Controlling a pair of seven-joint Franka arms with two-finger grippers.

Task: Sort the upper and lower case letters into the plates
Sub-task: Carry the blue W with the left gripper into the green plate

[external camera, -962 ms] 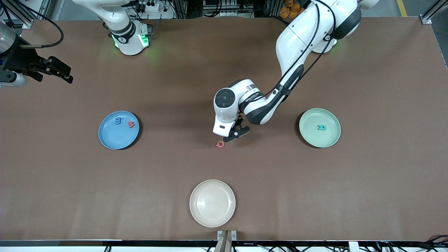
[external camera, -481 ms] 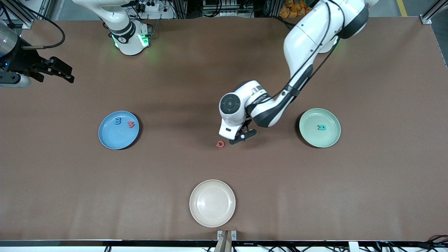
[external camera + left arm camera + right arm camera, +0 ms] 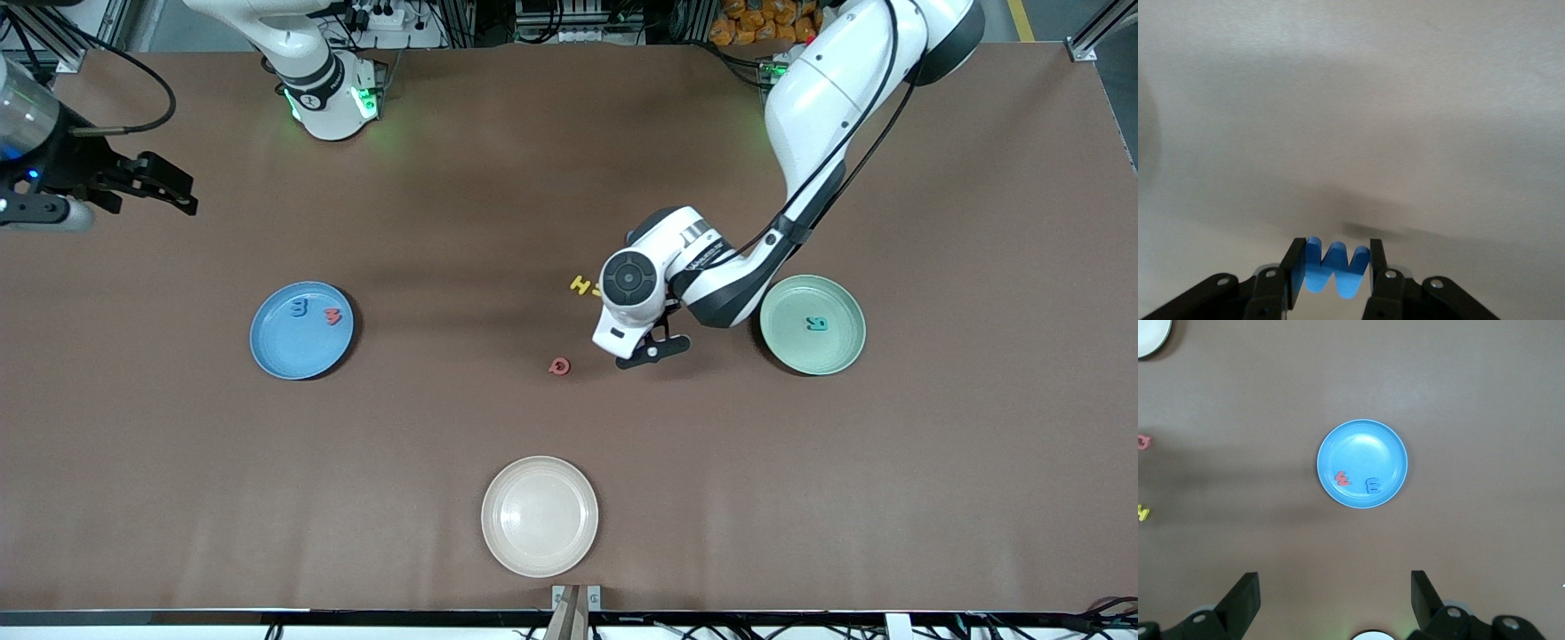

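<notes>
Letters are what you are sorting. Start at the right arm's end of the worktop (image 3: 933, 498): the right hand (image 3: 169, 191) is starting to move there with its fingers spread and nothing between them. Below it sits the blue plate (image 3: 302, 351), which holds a blue letter (image 3: 300, 308) and a red letter (image 3: 332, 316) side by side. In the right wrist view the blue one reads as an E shape, but you cannot settle their case.

Near the middle, a red ring-shaped letter (image 3: 559, 365) lies on the bare worktop. Two yellow letters lie farther from the front camera, and the left arm partly covers one, so its full shape is hidden. The cream plate (image 3: 540, 569) sits empty, nearest the front camera.

The left hand (image 3: 1337, 267) is clamped on a blue W-shaped piece (image 3: 1337, 265), over the worktop between the red ring and the mint green plate (image 3: 782, 347). The pads catch only the piece's outer edges. In my judgement a quick swing could twist or drop it. A high release could let the light piece bounce off the shallow rim.

The front view hides the held piece under the wrist. A teal letter (image 3: 817, 324) lies in the green plate, too small to read. You can count seven pieces.
</notes>
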